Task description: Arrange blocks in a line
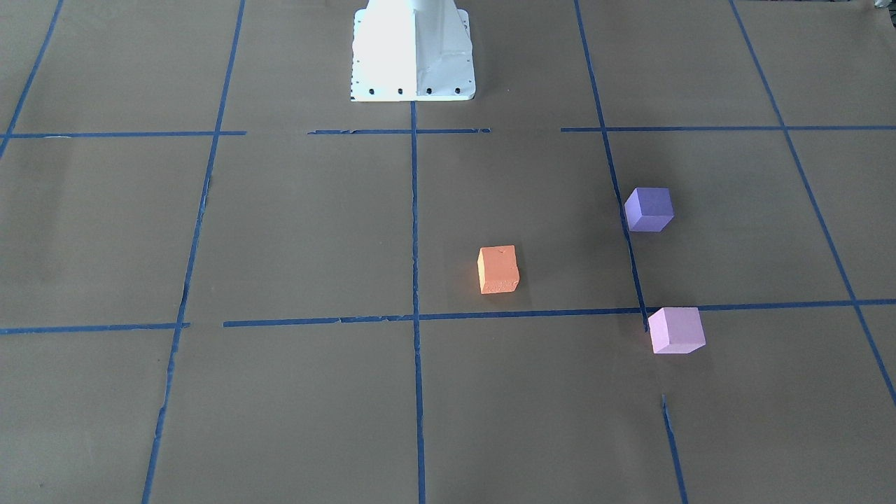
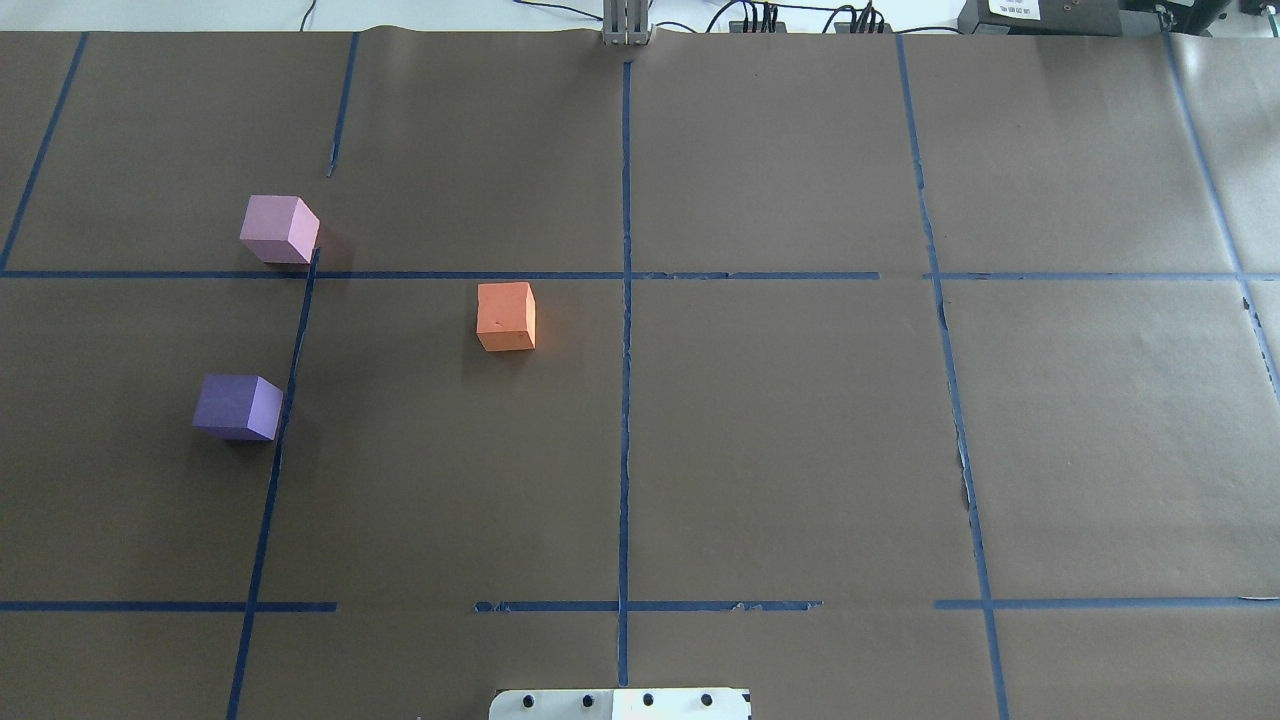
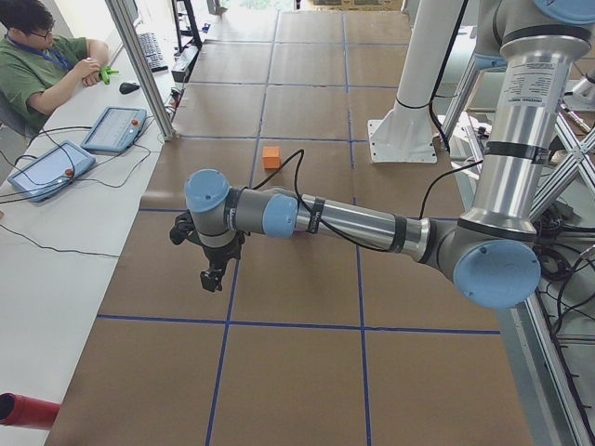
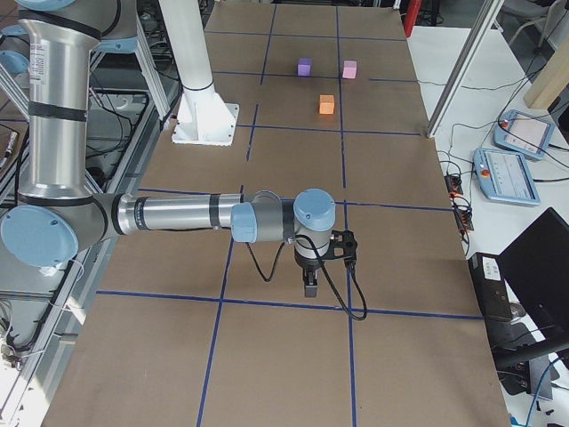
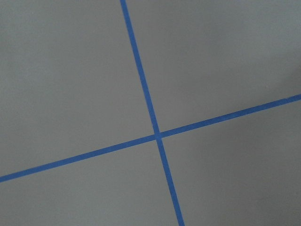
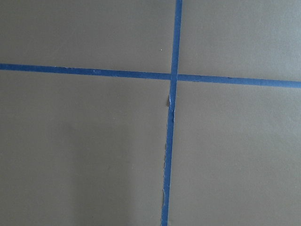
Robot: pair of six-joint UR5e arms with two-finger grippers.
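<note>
Three cubes lie apart on the brown paper. The orange block (image 2: 506, 316) (image 1: 498, 269) sits left of the centre tape line in the overhead view. The violet-purple block (image 2: 238, 407) (image 1: 649, 208) is nearer the robot on its left. The pale pink-lilac block (image 2: 279, 229) (image 1: 675, 330) lies farther out, by a tape crossing. All three show small in the exterior right view: orange block (image 4: 326, 105), purple block (image 4: 305, 66), pink block (image 4: 349, 69). My left gripper (image 3: 212, 280) and right gripper (image 4: 310, 287) show only in the side views, far from the blocks; I cannot tell if they are open or shut.
The white robot base (image 1: 413, 49) stands at the table's robot side. Blue tape grid lines (image 2: 625, 300) cross the brown paper. An operator (image 3: 42, 60) sits at a side desk with teach pendants (image 3: 113, 129). A metal post (image 2: 627, 22) stands at the far edge.
</note>
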